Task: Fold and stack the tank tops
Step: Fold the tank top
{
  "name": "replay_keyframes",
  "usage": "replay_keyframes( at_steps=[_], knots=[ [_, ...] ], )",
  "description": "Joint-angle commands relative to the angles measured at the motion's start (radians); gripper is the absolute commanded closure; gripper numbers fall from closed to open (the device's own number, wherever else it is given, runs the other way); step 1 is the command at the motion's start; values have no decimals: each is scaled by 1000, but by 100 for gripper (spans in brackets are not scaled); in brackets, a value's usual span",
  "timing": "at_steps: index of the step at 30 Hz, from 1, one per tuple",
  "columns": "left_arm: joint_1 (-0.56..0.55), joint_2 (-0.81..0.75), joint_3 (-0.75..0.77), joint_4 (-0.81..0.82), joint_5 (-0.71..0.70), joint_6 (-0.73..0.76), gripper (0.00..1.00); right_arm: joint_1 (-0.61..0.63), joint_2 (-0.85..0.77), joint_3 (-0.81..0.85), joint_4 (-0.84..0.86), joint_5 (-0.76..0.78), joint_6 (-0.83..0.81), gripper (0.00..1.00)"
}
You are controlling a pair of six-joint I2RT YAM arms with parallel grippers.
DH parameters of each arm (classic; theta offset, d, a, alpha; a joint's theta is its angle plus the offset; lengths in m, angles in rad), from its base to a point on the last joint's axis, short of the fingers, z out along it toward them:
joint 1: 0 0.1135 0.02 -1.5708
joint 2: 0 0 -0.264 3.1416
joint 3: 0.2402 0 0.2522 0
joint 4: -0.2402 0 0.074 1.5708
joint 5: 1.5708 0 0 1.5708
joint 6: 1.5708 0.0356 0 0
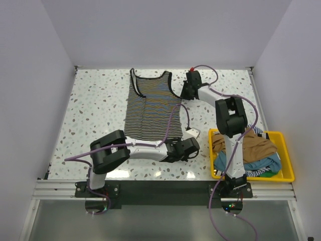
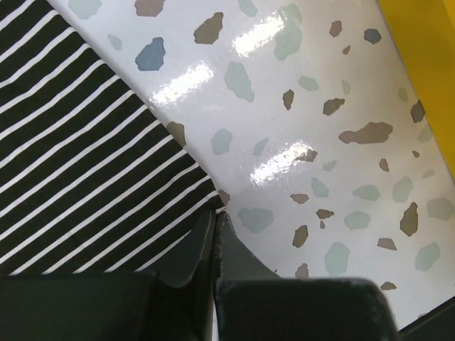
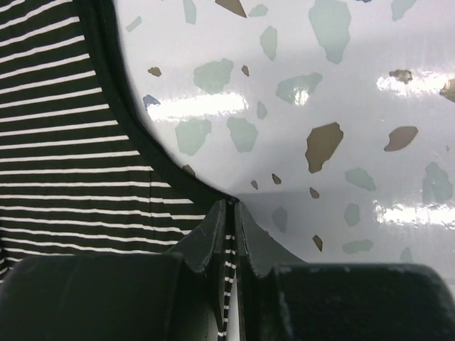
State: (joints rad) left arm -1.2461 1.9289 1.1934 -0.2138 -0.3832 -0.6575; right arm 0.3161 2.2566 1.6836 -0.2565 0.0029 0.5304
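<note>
Top external | black-and-white striped cloth tank top (image 1: 150,108) lies near-to-far on desk (image 1: 100,110) | left pincer (image 2: 215,222) clamped on near-right hem corner | right pincer (image 3: 231,213) pinching far-right armhole trim

**Top view.** White bench (image 1: 95,110) with a glossy surface flecked with grey, brown and teal chips. A striped tank top (image 1: 150,108) lies with its left side folded inward at upper centre of the frame. Its neck points to the far edge and its hem to the near edge, with dark trim at the neck and armholes. A yellow bin (image 1: 287,150) stands at lower right, near the hem's right corner but apart from it.

**Wrist views.** The cloth's edge rests directly on the speckled surface, where glare patches show.
</note>
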Motion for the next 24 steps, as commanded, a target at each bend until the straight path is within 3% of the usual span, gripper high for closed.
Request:
replay_keyframes(
  at_steps=[1, 8, 14, 24],
  knots=[
    [-24, -56, 17, -6, -2, 25, 100, 3, -54, -56, -61, 63, -9, 99],
    [-79, -162, -35, -15, 84, 13, 100, 0, -144, -145, -82, 150, -4, 100],
    [-87, -309, -195, 65, 136, -48, 100, -2, -244, -237, -102, 218, 0, 100],
    [-82, -444, -322, 50, 55, -140, 100, 6, -310, -223, -133, 209, 19, 100]
  ],
)
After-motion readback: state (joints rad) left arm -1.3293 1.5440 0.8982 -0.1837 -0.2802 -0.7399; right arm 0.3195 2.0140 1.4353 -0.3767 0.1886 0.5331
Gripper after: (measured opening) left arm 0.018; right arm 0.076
